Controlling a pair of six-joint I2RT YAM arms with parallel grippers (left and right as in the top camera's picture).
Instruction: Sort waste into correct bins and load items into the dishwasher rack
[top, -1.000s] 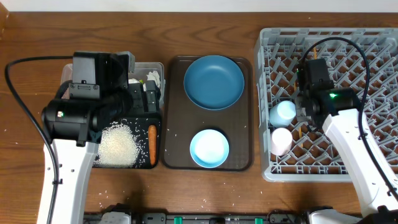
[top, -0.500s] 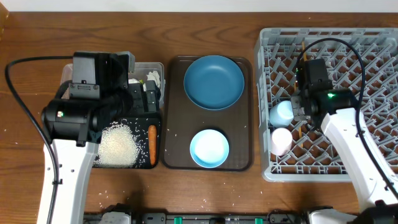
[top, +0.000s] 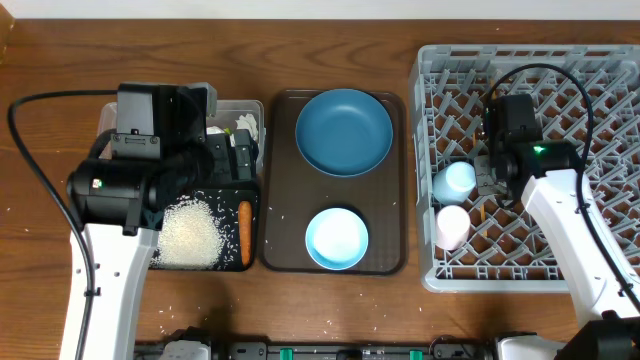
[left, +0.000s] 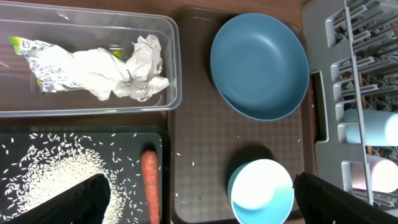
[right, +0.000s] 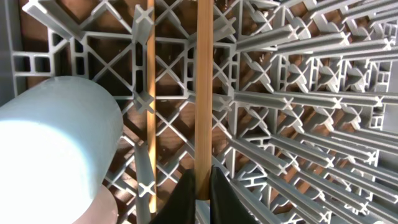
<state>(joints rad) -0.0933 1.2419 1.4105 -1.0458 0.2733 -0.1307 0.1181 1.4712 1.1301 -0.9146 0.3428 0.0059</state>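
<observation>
My right gripper is shut on a wooden chopstick over the grey dishwasher rack. A second chopstick lies on the rack grid beside it. A light blue cup and a pink cup lie in the rack's left side. My left gripper is open above the black tray, which holds rice and a carrot. The clear tub holds tissue and a wrapper. The dark blue dish and light blue bowl sit on the brown tray.
The dark brown serving tray lies between the bins and the rack. A few rice grains lie on it and on the wooden table in front. Black cables loop over both arms.
My right gripper has moved slightly down over the rack with the chopstick. The left arm has not moved.
</observation>
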